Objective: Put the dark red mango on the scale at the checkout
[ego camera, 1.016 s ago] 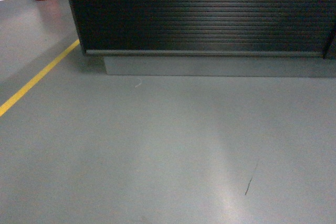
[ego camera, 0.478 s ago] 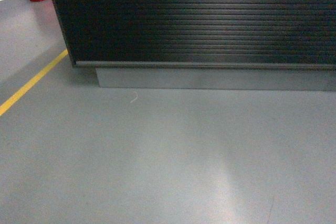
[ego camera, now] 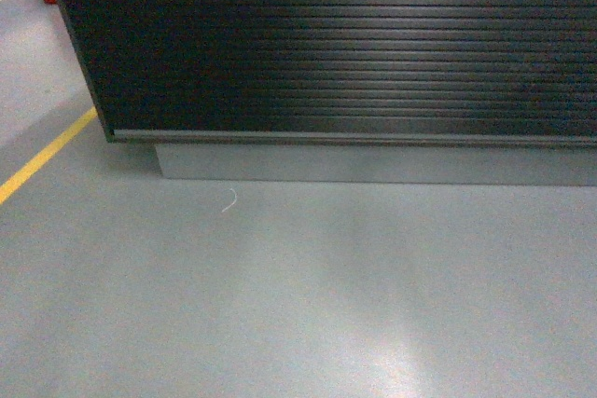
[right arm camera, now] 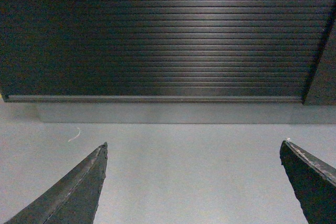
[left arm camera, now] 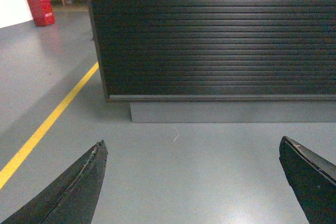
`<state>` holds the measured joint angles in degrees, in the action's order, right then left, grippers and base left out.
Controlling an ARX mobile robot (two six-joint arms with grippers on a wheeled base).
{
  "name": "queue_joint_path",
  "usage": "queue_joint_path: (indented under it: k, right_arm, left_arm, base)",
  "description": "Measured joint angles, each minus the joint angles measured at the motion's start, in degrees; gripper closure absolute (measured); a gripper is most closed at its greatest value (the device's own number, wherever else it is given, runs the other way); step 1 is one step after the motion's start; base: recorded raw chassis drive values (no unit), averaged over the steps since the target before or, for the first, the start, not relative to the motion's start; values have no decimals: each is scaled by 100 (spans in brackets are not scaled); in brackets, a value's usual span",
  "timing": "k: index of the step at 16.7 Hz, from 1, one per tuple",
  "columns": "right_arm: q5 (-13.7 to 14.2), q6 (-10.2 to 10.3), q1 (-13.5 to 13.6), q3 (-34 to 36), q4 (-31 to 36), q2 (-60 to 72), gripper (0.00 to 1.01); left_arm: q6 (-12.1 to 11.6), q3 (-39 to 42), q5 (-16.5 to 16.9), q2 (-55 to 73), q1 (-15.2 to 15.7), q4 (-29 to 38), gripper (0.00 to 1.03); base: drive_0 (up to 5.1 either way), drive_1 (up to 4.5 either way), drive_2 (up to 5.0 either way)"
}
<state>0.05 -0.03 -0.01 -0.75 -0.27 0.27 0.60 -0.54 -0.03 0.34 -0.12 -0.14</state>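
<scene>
Both claws, left claw [left arm camera: 191, 182] and right claw [right arm camera: 191, 182], gape wide holding nothing, facing the checkout [ego camera: 326, 44] ribbed front above grey floor [ego camera: 298, 305].

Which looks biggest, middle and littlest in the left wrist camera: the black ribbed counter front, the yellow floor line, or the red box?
1. Ribbed counter front, largest.
2. Yellow floor line.
3. Red box, smallest, though it is farthest away, so its real size is unsure.

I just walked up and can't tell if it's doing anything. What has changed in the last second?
The robot has rolled closer to the checkout: its ribbed front fills more of the head view, and the yellow floor line and white scrap slid lower. Nothing was picked up or let go; both sets of jaws are open and empty.
</scene>
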Motion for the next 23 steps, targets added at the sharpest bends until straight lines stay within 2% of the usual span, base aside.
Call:
queue_joint_path:
  k: [23]
  right_arm:
    - [-4,0,0,0,2,0,3]
  left_arm:
    - [0,0,2,0,0,0,5]
  base:
    - [0,365,-366]
